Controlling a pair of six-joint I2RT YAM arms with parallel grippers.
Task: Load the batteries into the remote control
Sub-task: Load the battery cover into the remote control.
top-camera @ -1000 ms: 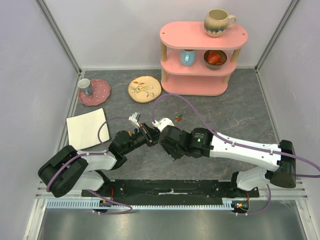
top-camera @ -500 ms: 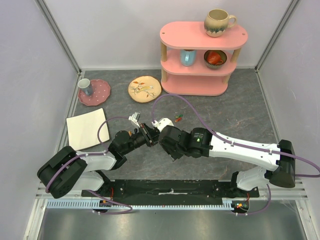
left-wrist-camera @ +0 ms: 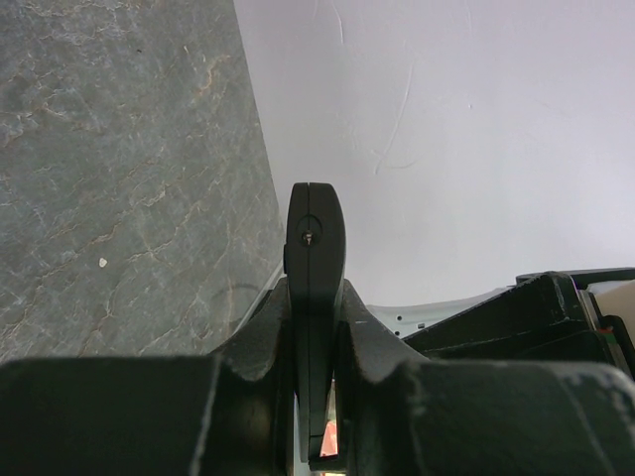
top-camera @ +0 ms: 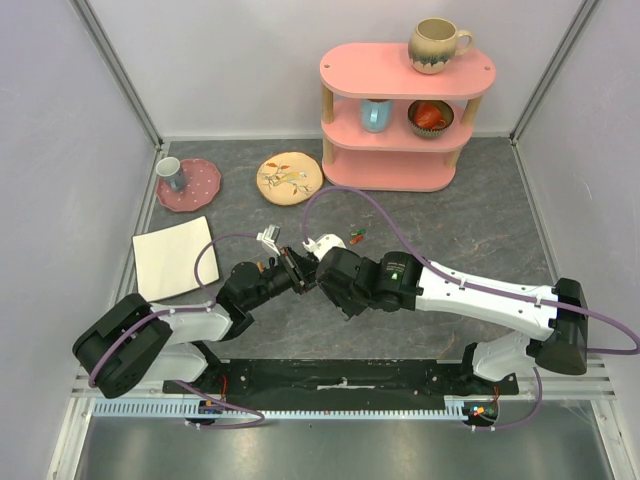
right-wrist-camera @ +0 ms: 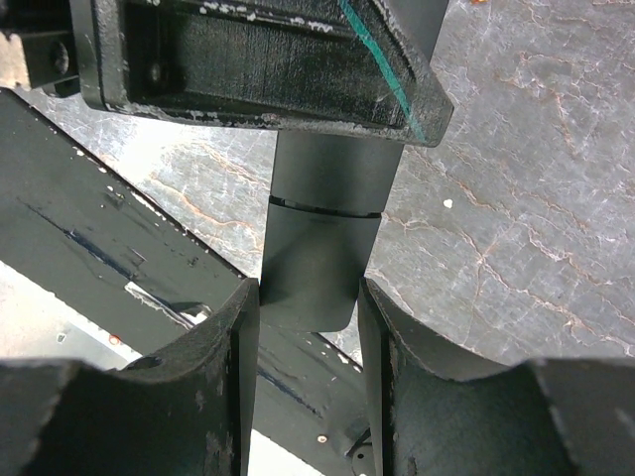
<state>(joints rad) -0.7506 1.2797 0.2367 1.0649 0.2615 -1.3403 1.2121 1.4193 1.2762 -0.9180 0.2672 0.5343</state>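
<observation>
The remote control [left-wrist-camera: 316,238] is a slim black bar, seen edge-on in the left wrist view. My left gripper [left-wrist-camera: 316,297] is shut on it and holds it above the table. In the right wrist view its rounded end [right-wrist-camera: 322,248] sits between the fingers of my right gripper [right-wrist-camera: 310,297], which close on its two sides. The left gripper's body [right-wrist-camera: 258,59] fills the top of that view. In the top view the two grippers meet at mid-table [top-camera: 305,268] and hide the remote. Two tiny batteries [top-camera: 356,235], red and green, lie on the table behind them.
A white square plate [top-camera: 172,256] lies at the left. A pink dotted plate with a cup [top-camera: 188,184] and a floral plate [top-camera: 289,178] are at the back. A pink shelf [top-camera: 400,120] holds mugs and a bowl.
The right arm has stayed in place. Both grippers stay together at the remote.
</observation>
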